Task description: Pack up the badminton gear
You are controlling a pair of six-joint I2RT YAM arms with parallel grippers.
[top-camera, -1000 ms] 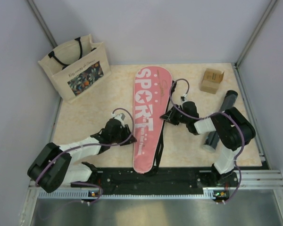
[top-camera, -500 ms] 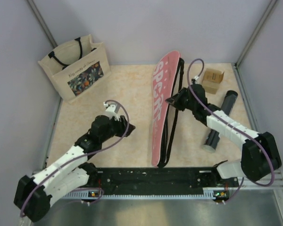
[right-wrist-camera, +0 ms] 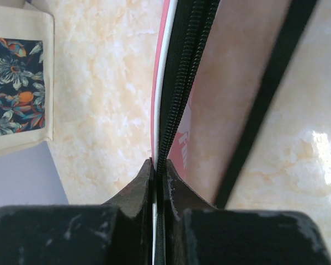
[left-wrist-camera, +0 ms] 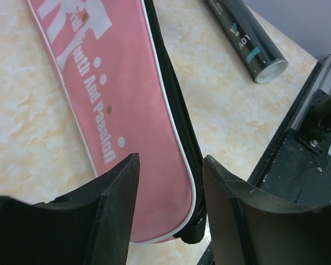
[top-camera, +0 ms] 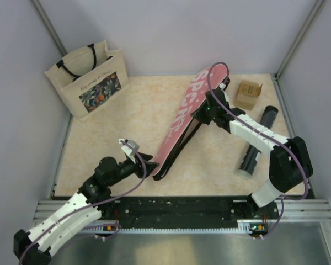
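The long pink "SPORT" cover (top-camera: 179, 124) stands tilted on its edge across the table, its narrow end low near the front. My right gripper (top-camera: 205, 113) is shut on the cover's zipped black edge (right-wrist-camera: 179, 99) near its middle and holds it up. My left gripper (top-camera: 147, 164) is open, its fingers (left-wrist-camera: 113, 204) in front of the cover's narrow end (left-wrist-camera: 154, 210) with its black strap loop. A dark cylindrical tube (top-camera: 257, 142) lies at the right, also in the left wrist view (left-wrist-camera: 248, 38). Rackets and shuttlecocks are not visible.
A beige tote bag with floral print (top-camera: 88, 77) stands at the back left, and shows in the right wrist view (right-wrist-camera: 16, 83). A small brown cardboard box (top-camera: 247, 94) sits at the back right. The black base rail (top-camera: 182, 207) runs along the front edge.
My right gripper lifted the cover from flat onto its edge and swung its wide end right and back. My left arm rose and turned, and its open gripper now faces the cover's narrow end.
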